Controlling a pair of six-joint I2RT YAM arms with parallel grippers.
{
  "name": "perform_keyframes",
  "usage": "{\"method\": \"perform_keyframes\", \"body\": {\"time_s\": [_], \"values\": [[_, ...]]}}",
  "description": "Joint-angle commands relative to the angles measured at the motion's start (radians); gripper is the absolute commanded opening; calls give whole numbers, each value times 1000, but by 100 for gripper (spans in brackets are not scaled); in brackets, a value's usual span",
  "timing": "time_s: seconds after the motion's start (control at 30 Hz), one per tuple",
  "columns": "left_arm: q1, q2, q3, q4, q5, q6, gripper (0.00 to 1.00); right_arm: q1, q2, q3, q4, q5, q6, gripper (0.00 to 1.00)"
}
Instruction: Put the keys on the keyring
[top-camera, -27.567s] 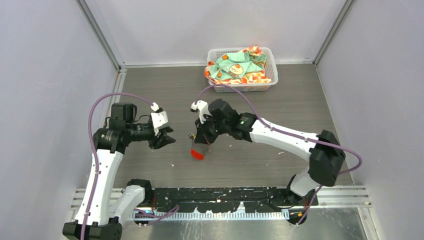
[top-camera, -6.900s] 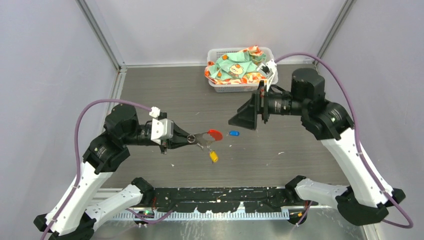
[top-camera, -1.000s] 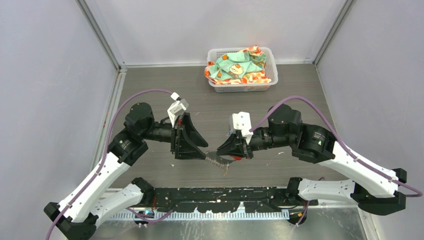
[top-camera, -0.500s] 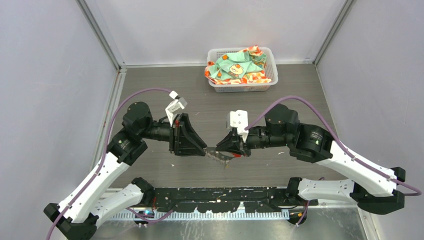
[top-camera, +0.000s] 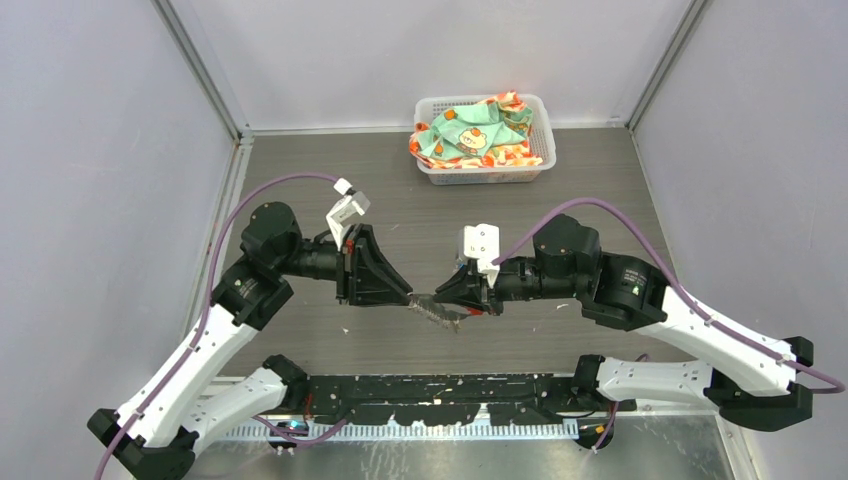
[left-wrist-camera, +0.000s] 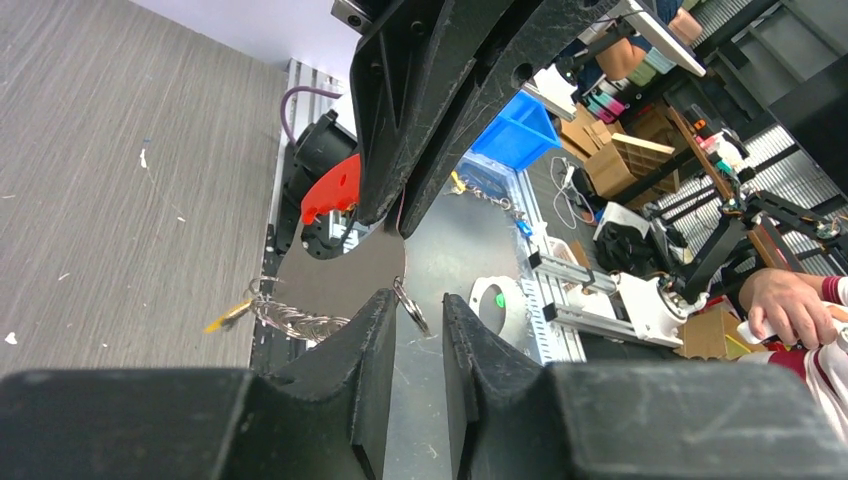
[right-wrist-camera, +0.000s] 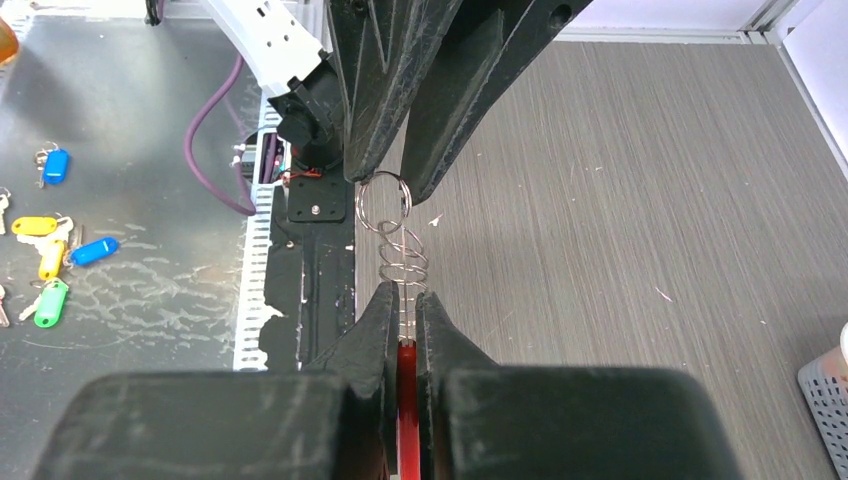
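Spanning the gap btwn arms near ctr, the keyring (right-wrist-camera: 400, 255) ran left-right: right gripper (right-wrist-camera: 403, 292) clamped its red tag (left-wrist-camera: 335, 190); left gripper (left-wrist-camera: 418, 298) had jaws narrowly apart round the ring end, grip unclear.

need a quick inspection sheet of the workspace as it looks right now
surface: grey wood-grain table, a few pale specks
job's things: keyring held in the air between both arms; yellow key seems to hang at its chain end; blue key not clearly seen
clutter: basket with patterned cloth at the back
grippers: right gripper shut on the keyring's red tag; left gripper jaws around the ring, contact unclear
cables: purple cables loop over both arms, away from the keyring
surroundings: grey walls; spare tagged keys on the bench below; a person's hand off the table
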Motion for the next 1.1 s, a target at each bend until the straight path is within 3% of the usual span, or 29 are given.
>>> {"method": "perform_keyframes", "body": {"time_s": [0.0,0.43,0.73,1.07], "values": [[1,-10,38,34,37,16,24,-1,-21,3,76,39,6,1],[1,-13,45,-90,-29,167,1,0,-28,-5,103,33,24,1],[1,5,113,-251,-125,363,1,0,-21,-27,124,30,54,1],[0,61,230,-466,-223,651,0,0,-9,-40,167,22,123,36]]}}
